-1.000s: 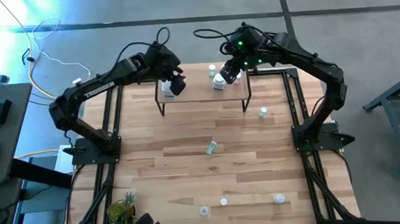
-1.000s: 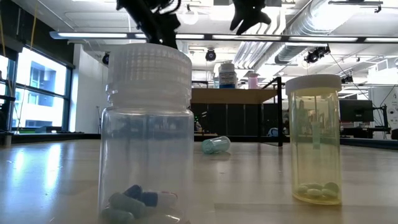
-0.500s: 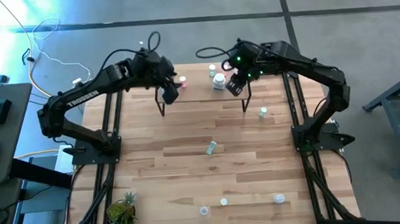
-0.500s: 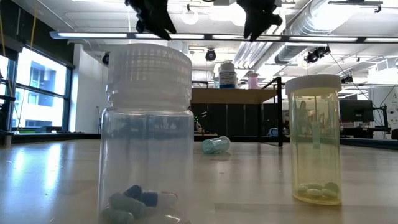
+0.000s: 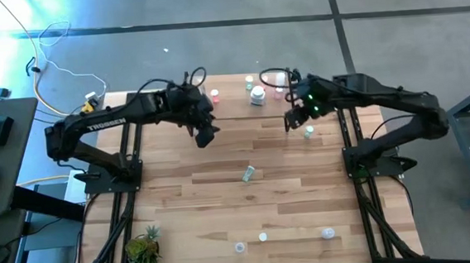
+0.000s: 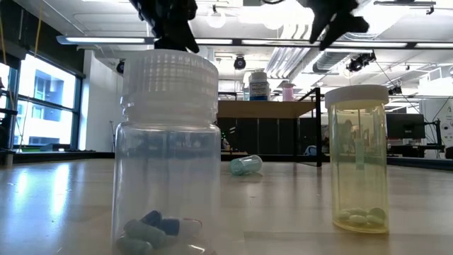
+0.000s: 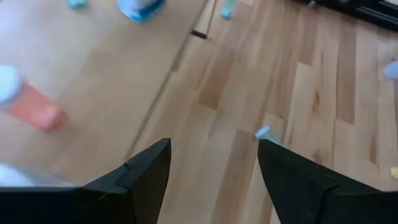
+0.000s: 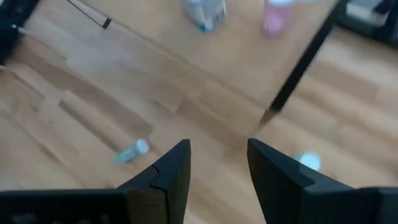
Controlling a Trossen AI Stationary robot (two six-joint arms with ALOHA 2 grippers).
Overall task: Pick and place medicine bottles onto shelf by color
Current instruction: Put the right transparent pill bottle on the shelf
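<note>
From above, the left gripper [image 5: 205, 136] and right gripper [image 5: 289, 122] hover just off the shelf [image 5: 233, 107], whose far edge carries a white-capped pink bottle [image 5: 214, 94] and white bottles [image 5: 257, 96]. Only the wrist views show both sets of fingers [image 7: 146, 171] spread apart and empty. The low view alone reveals pills in the near-edge bottle [image 6: 168, 152].

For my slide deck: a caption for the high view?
Both arms hover with open fingers near the shelf, bottles scattered on the table.
</note>
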